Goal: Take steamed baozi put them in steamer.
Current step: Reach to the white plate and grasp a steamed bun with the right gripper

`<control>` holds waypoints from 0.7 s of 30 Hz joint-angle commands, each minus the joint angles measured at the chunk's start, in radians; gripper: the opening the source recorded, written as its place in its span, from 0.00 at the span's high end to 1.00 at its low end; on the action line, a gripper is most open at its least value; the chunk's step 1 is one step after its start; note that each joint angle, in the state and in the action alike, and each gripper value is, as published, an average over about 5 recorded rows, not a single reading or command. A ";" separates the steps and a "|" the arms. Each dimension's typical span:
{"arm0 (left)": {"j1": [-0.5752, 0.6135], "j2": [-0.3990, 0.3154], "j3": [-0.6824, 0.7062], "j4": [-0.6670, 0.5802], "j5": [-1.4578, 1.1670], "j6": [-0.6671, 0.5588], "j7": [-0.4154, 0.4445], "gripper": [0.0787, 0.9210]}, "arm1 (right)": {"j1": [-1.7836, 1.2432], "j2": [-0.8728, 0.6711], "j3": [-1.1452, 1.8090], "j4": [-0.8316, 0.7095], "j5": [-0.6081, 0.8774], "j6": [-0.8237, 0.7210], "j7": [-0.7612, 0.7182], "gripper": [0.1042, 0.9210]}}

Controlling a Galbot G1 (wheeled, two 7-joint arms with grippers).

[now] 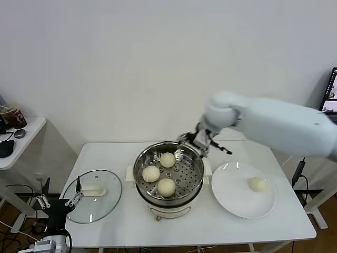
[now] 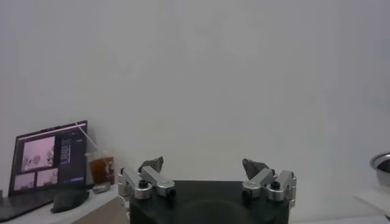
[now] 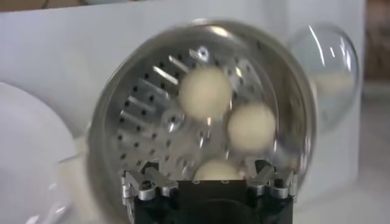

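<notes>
The steamer (image 1: 196, 185) stands mid-table with three steamed baozi on its perforated tray: one at the far side (image 1: 167, 159), one on the left (image 1: 150, 173), one nearest me (image 1: 166, 186). Another baozi (image 1: 257, 184) lies on the white plate (image 1: 237, 203) to the right. My right gripper (image 1: 202, 142) hovers over the steamer's far right rim, open and holding nothing. Its wrist view looks down on the tray (image 3: 140, 122) and the buns (image 3: 206, 91), with the gripper (image 3: 206, 167) spread wide. My left gripper (image 1: 58, 200) is held high at the table's left, open and empty (image 2: 203, 164).
A round glass lid (image 1: 92, 195) lies flat on the table left of the steamer and shows again in the right wrist view (image 3: 329, 67). A side desk (image 1: 18, 142) with a cup (image 1: 13, 115) stands at far left. A laptop (image 2: 49, 158) appears in the left wrist view.
</notes>
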 commanded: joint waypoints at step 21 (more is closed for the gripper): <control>0.006 0.009 0.018 -0.001 0.019 0.000 0.004 0.12 | -0.840 -0.406 0.667 -0.229 -0.188 -0.316 -0.010 0.12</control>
